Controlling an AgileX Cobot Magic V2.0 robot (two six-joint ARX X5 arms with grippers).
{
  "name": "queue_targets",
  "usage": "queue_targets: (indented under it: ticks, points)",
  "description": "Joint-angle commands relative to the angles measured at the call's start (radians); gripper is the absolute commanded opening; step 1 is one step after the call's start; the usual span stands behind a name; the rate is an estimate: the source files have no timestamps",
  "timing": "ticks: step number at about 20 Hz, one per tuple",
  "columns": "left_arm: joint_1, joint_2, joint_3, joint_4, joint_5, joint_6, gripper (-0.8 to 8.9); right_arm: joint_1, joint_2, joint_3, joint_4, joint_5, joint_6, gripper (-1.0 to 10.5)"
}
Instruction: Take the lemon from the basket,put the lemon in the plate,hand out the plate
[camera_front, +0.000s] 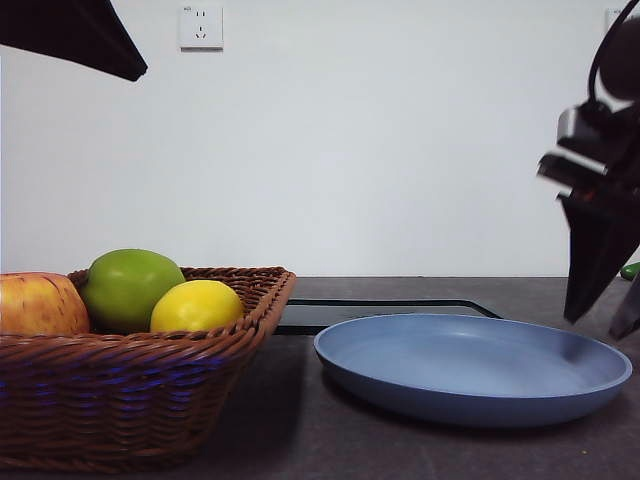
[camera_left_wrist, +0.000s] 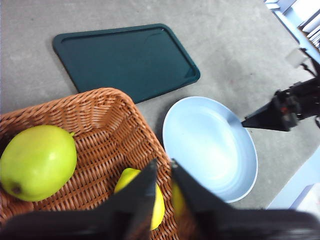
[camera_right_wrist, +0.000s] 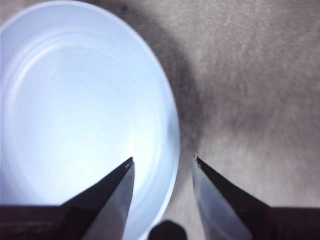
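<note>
The yellow lemon (camera_front: 197, 306) lies in the brown wicker basket (camera_front: 130, 390) on the left, next to a green apple. In the left wrist view my left gripper (camera_left_wrist: 163, 162) hangs high above the lemon (camera_left_wrist: 126, 179) and basket (camera_left_wrist: 110, 120), shut with nothing in it. The front view shows only its black tip (camera_front: 80, 35) at the top left corner. The pale blue plate (camera_front: 470, 365) stands empty beside the basket. My right gripper (camera_front: 595, 328) is open at the plate's right side. Its jaws (camera_right_wrist: 162, 160) straddle the plate (camera_right_wrist: 75, 100) rim, which they do not touch.
A green apple (camera_front: 130, 285) and a red-yellow apple (camera_front: 38, 305) share the basket with the lemon. A flat black tray (camera_left_wrist: 125, 60) lies behind the plate (camera_left_wrist: 210, 140) and basket. The right gripper (camera_left_wrist: 272, 112) also shows in the left wrist view.
</note>
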Motion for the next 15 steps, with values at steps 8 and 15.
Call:
queue_targets:
  ticks: [8,15]
  points:
    - [-0.006,0.010,0.018,0.004,-0.004,0.010,1.03,0.006,0.111,0.015,0.053,0.003,0.025,0.0]
    - [-0.022,0.010,0.018,-0.014,-0.006,0.008,2.24,-0.004,0.029,0.016,0.031,0.002,0.056,0.0]
